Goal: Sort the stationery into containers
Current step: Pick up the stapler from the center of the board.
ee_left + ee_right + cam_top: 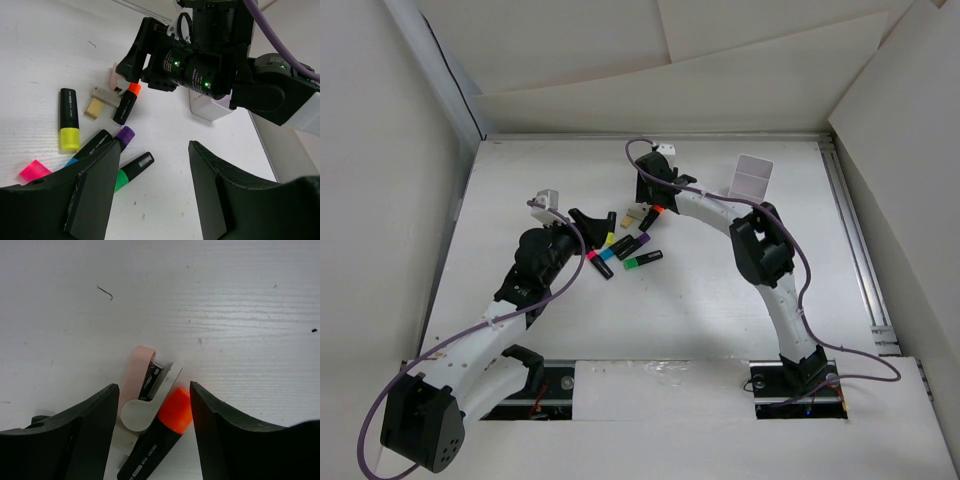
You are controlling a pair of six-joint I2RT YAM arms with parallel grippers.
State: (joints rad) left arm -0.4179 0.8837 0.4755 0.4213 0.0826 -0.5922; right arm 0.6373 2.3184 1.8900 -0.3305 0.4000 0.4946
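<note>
Several short black markers lie mid-table: yellow (pixel 69 120), purple (pixel 123 136), green (pixel 131 171), blue-ended (pixel 85 149), and a pink end (pixel 35 170). A beige eraser (pixel 94 108) lies beside them. My right gripper (pixel 154 390) is open, low over the table. The orange marker's end (pixel 176 410) and a small pink stapler (pixel 140 382) lie between its fingers. My left gripper (pixel 154 150) is open and empty, well above the table. In the top view the markers (pixel 620 245) lie between my left gripper (pixel 582 217) and right gripper (pixel 648 200). The white organiser (pixel 752 177) stands at the back right.
The organiser also shows in the left wrist view (pixel 210 107), partly hidden behind the right arm. White walls enclose the table on the left, back and right. A metal rail (pixel 860 250) runs along the right edge.
</note>
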